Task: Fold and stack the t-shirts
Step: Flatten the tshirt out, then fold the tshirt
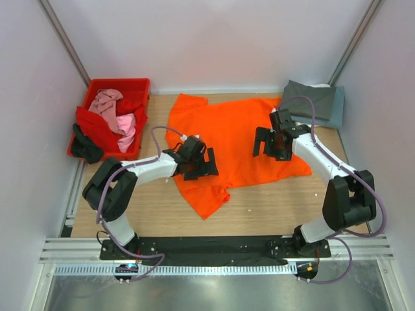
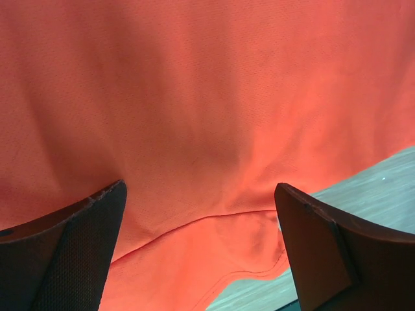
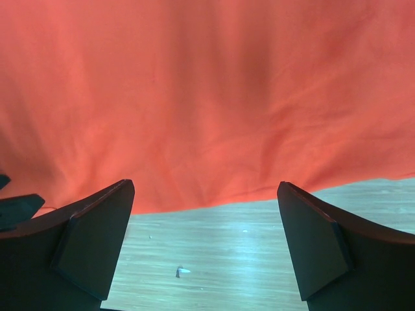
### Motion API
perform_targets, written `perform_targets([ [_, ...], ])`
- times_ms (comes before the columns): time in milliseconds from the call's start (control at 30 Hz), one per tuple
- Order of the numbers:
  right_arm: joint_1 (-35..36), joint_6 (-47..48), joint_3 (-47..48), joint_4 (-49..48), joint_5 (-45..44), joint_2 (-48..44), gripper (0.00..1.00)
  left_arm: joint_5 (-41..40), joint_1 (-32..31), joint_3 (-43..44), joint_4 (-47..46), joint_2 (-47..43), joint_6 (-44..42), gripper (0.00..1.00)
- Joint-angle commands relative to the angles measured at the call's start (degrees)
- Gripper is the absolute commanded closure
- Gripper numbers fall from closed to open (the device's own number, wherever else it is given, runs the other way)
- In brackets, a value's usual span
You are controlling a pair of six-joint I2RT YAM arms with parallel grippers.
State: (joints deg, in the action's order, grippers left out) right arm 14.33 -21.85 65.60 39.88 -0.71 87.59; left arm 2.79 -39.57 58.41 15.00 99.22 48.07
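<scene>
Left gripper (image 1: 202,167) spread wide, holding nothing, over the orange t-shirt (image 1: 227,133) near its near-left sleeve. Right gripper (image 1: 269,144) equally wide and empty, at the shirt's right side. Shirt lies spread mid-desk (image 1: 279,204). Folded grey shirt (image 1: 310,98) far right corner; pink and red shirts (image 1: 97,126) heaped in crate (image 1: 133,84), far left.

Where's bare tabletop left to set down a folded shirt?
Bare table lies between the orange t-shirt and the near edge, widest at near right. Crowded: the red crate far left, folded dark shirts far right.
</scene>
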Motion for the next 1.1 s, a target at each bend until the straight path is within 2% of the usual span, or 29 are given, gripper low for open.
perform_targets([
  [0, 0.17, -0.39, -0.30, -0.51, -2.62, -5.50, 0.01, -2.43, -0.24, -4.35, -3.67, -2.44, 1.59, 0.03],
  [67, 0.17, -0.21, -0.56, 0.28, -3.68, -7.16, 0.00, -5.42, 0.11, -8.04, -2.62, -6.29, 1.50, 0.01],
  [233, 0.00, -0.92, -0.21, 1.69, -7.46, -8.66, 0.00, -7.52, 5.46, -13.14, 3.53, -14.13, 0.53, 0.00],
  [333, 0.09, -1.53, -0.30, 1.78, -7.81, -9.63, 0.00, -8.85, 7.05, -13.76, 6.35, -17.65, -0.96, 0.00],
  [533, 0.09, -2.76, -0.83, 2.22, -7.81, -11.47, 0.00, -6.56, 6.88, -11.05, 8.89, -19.50, -3.42, 0.01],
  [700, 0.09, -3.03, -3.37, 2.92, -9.92, -15.07, 0.00, -13.41, 2.23, -5.07, 21.89, -27.92, -4.13, 0.01],
  [800, 0.09, -3.73, -6.26, 1.35, -10.80, -20.08, 0.00, -15.09, -1.11, -6.72, 27.96, -34.78, -0.36, 0.04],
  [833, 0.09, -4.77, -6.97, 0.30, -11.06, -21.22, 0.00, -15.44, -1.99, -7.34, 29.45, -38.02, 2.52, 0.08],
  [967, 0.00, -6.71, -10.05, -1.47, -11.15, -26.32, 0.00, -17.64, -10.67, -12.17, 35.96, -45.32, 12.18, 0.09],
  [1067, 0.09, -6.89, -11.64, -2.87, -10.10, -27.30, 0.00, -18.08, -17.89, -18.58, 34.66, -49.46, 20.79, 0.10],
])
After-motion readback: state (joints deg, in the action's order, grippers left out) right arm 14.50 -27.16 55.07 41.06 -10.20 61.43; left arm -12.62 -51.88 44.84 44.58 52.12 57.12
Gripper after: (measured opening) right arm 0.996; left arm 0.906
